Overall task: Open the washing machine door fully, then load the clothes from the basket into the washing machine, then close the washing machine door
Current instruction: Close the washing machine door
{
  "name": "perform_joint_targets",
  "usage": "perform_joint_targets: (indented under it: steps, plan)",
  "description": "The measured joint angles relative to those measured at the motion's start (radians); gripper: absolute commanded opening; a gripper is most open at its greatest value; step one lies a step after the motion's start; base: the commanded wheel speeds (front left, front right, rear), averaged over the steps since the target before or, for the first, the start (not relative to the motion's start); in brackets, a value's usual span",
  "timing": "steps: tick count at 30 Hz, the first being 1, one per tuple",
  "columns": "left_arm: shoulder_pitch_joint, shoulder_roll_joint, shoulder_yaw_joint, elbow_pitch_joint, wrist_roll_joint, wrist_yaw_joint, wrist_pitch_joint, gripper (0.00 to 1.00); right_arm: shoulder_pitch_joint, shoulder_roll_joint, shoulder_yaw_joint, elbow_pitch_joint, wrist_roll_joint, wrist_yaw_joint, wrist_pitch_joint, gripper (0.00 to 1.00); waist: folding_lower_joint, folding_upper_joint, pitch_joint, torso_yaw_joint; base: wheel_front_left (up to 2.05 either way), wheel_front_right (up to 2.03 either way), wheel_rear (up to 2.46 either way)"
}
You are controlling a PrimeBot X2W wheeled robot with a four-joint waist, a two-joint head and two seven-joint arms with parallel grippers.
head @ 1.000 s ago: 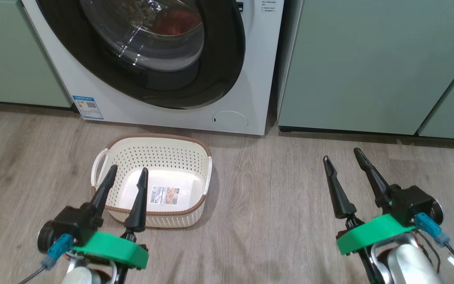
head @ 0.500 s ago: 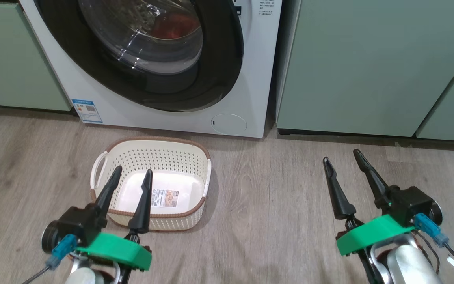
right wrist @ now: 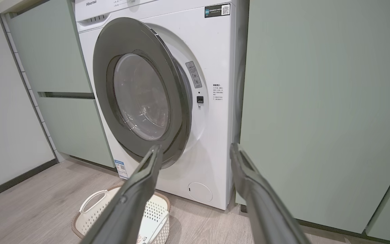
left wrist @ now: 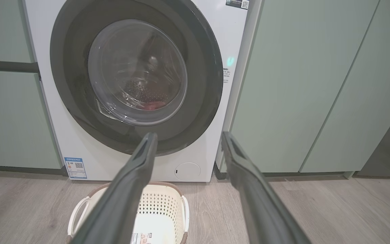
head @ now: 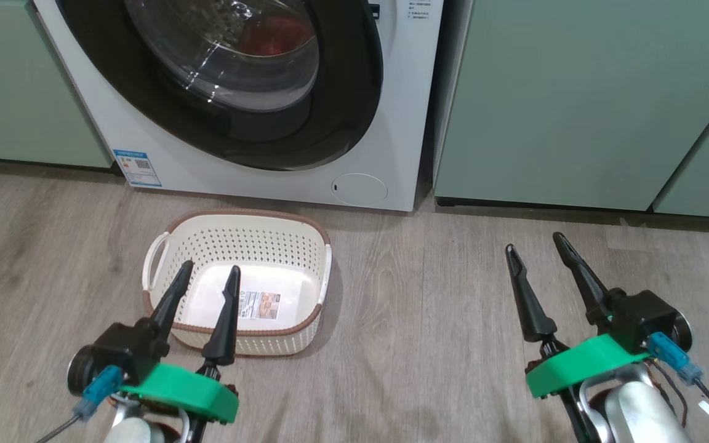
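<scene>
The white washing machine [head: 404, 123] fills the top of the head view. Its black-rimmed door [head: 354, 80] lies nearly against the front. In the right wrist view the door [right wrist: 103, 84] stands slightly off the front at its right edge. Red clothes [head: 274, 34] show through the glass, inside the drum. The cream basket [head: 237, 243] sits on the floor before the machine, holding only its sticker. My left gripper [head: 211, 266] hovers open over the basket's near rim. My right gripper [head: 533, 242] is open above bare floor to the right.
Pale green cabinets [head: 576, 98] flank the machine on the right and also on the left [head: 10, 80]. A small round white flap [head: 359, 189] sits low on the machine front. Wood-look floor [head: 428, 307] spreads between the basket and my right gripper.
The left gripper has drifted slightly to the right over the basket. The head camera wobbled a little and came back. The right gripper, door and basket have not moved.
</scene>
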Motion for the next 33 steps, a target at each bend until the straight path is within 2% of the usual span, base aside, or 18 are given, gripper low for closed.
perform_joint_targets:
  steps: [3, 4, 5, 6, 13, 18, 27, 33]
  plan:
    - [0.000, 0.000, -0.001, 0.001, -0.001, 0.000, 0.000, 1.00, 0.000, 0.000, -0.001, -0.001, 0.000, 0.000, 0.000, 1.00, 0.0000, 0.0000, 0.003, 0.004, 0.00, 0.00, 0.00]
    - [0.000, 0.000, -0.002, 0.001, -0.001, 0.000, 0.000, 1.00, 0.000, 0.000, 0.000, -0.001, 0.000, 0.000, 0.000, 0.63, 0.0000, 0.0000, 0.004, 0.006, 0.00, 0.00, 0.00]
    - [0.000, 0.000, -0.002, 0.001, -0.001, 0.000, 0.000, 1.00, 0.000, 0.000, 0.000, -0.001, 0.000, 0.000, 0.000, 0.15, 0.0000, 0.0000, 0.005, 0.007, 0.00, 0.00, 0.00]
    - [0.000, 0.000, -0.003, 0.001, -0.001, 0.000, 0.000, 1.00, 0.000, -0.001, 0.001, -0.002, 0.000, 0.000, 0.000, 0.00, 0.0000, 0.0000, 0.007, 0.009, 0.00, 0.00, 0.00]
    - [0.000, 0.000, -0.021, 0.000, -0.001, 0.000, 0.000, 1.00, -0.001, -0.024, 0.024, -0.035, -0.015, 0.000, 0.000, 0.00, 0.0000, 0.0000, 0.034, 0.033, 0.00, 0.00, 0.00]
    - [-0.021, 0.000, -0.044, -0.002, -0.015, 0.000, 0.000, 1.00, -0.054, -0.087, 0.103, -0.042, -0.023, 0.000, 0.000, 0.00, 0.0000, 0.0000, 0.091, 0.055, 0.00, 0.00, 0.00]
    - [-0.138, -0.002, -0.074, -0.028, -0.046, 0.000, 0.000, 1.00, -0.384, -0.247, 0.269, 0.012, 0.003, 0.000, 0.000, 0.00, 0.0000, 0.0000, 0.226, 0.135, 0.00, 0.00, 0.00]
    - [-0.181, -0.003, -0.095, -0.050, -0.074, 0.002, 0.000, 1.00, -0.645, -0.352, 0.422, 0.128, 0.062, 0.000, 0.000, 0.00, 0.0000, 0.0000, 0.326, 0.202, 0.00, 0.00, 0.00]
